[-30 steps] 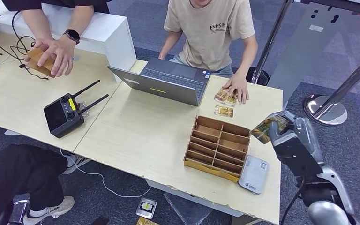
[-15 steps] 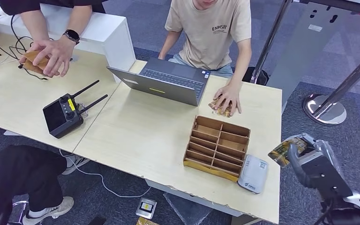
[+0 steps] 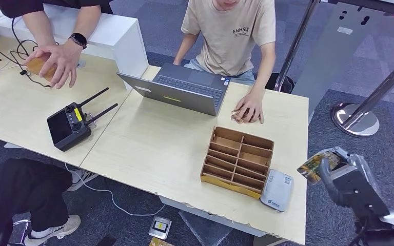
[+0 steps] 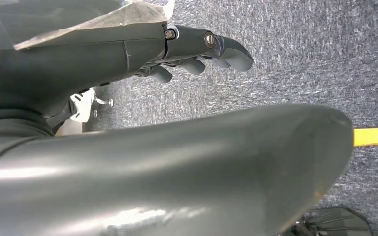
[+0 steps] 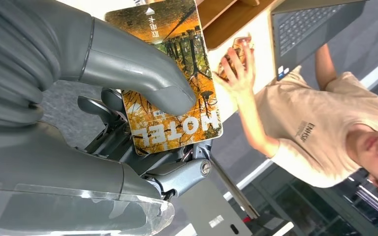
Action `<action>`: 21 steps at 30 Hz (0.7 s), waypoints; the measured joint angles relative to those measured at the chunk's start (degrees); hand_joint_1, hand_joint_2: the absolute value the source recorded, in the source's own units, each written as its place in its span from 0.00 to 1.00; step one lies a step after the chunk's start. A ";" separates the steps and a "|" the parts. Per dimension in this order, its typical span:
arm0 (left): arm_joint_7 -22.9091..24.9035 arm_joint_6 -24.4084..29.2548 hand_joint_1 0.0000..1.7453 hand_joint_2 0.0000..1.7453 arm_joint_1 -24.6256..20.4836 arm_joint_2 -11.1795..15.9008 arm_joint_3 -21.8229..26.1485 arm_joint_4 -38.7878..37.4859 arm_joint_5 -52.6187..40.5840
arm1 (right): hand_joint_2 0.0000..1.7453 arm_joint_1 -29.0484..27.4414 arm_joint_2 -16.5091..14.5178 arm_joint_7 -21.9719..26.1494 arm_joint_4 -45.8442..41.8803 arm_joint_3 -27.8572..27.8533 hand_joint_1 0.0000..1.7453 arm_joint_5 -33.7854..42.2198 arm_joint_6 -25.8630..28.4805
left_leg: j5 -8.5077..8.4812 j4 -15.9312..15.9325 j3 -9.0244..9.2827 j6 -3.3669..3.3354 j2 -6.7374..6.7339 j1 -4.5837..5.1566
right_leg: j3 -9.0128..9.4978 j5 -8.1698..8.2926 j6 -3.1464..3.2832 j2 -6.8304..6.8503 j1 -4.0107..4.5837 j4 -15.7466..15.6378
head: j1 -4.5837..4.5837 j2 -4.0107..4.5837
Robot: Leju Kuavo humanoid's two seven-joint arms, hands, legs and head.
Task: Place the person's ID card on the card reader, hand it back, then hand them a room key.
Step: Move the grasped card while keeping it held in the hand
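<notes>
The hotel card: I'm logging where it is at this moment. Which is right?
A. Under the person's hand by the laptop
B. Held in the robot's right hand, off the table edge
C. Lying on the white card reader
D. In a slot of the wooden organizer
B: the right hand pinches the hotel card beside the table, apart from the card reader.

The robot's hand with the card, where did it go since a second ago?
The right hand, holding the hotel card, pulled back off the table's far right side, down toward the robot. The seated person's hand gathered the loose cards together and now covers them. The wooden organizer, card reader and laptop stayed put.
</notes>
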State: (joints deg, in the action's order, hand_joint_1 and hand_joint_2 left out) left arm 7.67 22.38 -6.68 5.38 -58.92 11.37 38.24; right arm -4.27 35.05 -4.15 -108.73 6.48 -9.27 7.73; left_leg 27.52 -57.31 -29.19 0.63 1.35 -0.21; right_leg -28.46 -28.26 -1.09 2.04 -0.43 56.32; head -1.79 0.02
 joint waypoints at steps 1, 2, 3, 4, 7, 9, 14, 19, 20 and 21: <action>0.00 0.07 0.00 0.00 0.00 0.00 0.01 0.00 0.04 | 1.00 -0.13 -0.01 -0.21 0.23 0.03 1.00 0.00 -0.02 | 0.00 0.00 0.00 0.00 0.00 0.00 | 0.00 0.00 0.00 0.00 0.00 0.00 | 0.00 0.00; -0.01 0.16 0.00 0.00 -0.01 0.00 0.03 0.00 0.07 | 1.00 -0.29 -0.04 -0.23 0.66 0.09 1.00 0.12 0.02 | 0.00 0.00 -0.01 0.00 0.00 0.00 | 0.00 0.00 0.00 0.00 0.00 0.00 | 0.01 0.00; -0.03 0.24 0.00 0.00 -0.01 0.00 0.05 0.00 0.08 | 1.00 -0.46 -0.10 0.05 1.29 0.21 1.00 0.38 0.10 | 0.00 0.00 -0.01 0.00 0.00 0.00 | 0.00 0.00 0.00 0.00 0.00 0.00 | 0.01 0.00; -0.05 0.32 0.00 0.00 -0.03 -0.01 0.08 0.00 0.09 | 1.00 -0.60 -0.24 0.60 2.22 0.39 1.00 0.81 0.34 | 0.00 0.00 -0.02 0.00 0.00 0.00 | 0.00 0.00 0.00 0.00 0.00 0.00 | 0.01 0.00; -0.09 0.45 0.00 0.00 -0.12 -0.03 0.16 0.00 0.08 | 1.00 -0.66 -1.02 3.13 6.19 1.33 1.00 2.70 1.80 | 0.00 0.01 -0.03 0.00 0.00 0.00 | 0.00 0.00 0.00 0.00 0.00 0.00 | 0.00 0.00; -0.08 0.45 0.00 0.00 -0.16 -0.05 0.18 0.00 0.00 | 1.00 -0.43 -1.88 5.15 9.46 2.15 1.00 4.18 2.87 | 0.00 0.01 -0.04 0.00 0.00 0.00 | 0.00 0.00 0.00 0.00 0.00 0.00 | 0.00 0.00; -0.11 0.43 0.00 0.00 -0.29 -0.26 0.16 0.00 -0.48 | 1.00 2.44 -4.80 8.97 19.57 5.13 1.00 4.31 3.85 | 0.00 0.01 -0.03 0.00 -0.05 -0.03 | -0.01 0.00 0.00 -0.05 0.04 0.00 | 0.01 0.00; -0.13 0.42 0.00 0.00 -0.37 -0.37 0.15 0.00 -0.68 | 1.00 3.64 -5.91 9.59 23.11 6.43 1.00 3.73 3.99 | 0.00 0.01 -0.01 0.00 -0.06 -0.04 | -0.01 0.00 0.00 -0.08 0.05 0.00 | 0.01 0.00; -0.13 0.42 0.00 0.00 -0.37 -0.38 0.15 0.00 -0.68 | 1.00 3.66 -5.95 9.60 23.22 6.48 1.00 3.72 3.99 | 0.00 0.01 -0.01 0.00 -0.05 -0.04 | -0.01 0.00 0.00 -0.08 0.05 0.00 | 0.01 0.00; -0.13 0.42 0.00 0.00 -0.38 -0.39 0.15 0.00 -0.69 | 1.00 3.74 -6.05 9.64 23.51 6.60 1.00 3.70 4.00 | 0.00 0.01 -0.02 0.00 -0.05 -0.04 | -0.01 0.00 0.00 -0.07 0.05 0.00 | 0.00 0.00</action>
State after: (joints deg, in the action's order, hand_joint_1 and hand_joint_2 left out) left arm 7.54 22.80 -7.06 4.99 -58.77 11.37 37.55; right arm -0.54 29.00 5.49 -85.22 13.07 -5.57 11.73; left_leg 27.53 -57.30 -29.21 0.63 1.30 -0.25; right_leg -28.47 -28.26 -1.09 1.97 -0.38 56.32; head -1.79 0.02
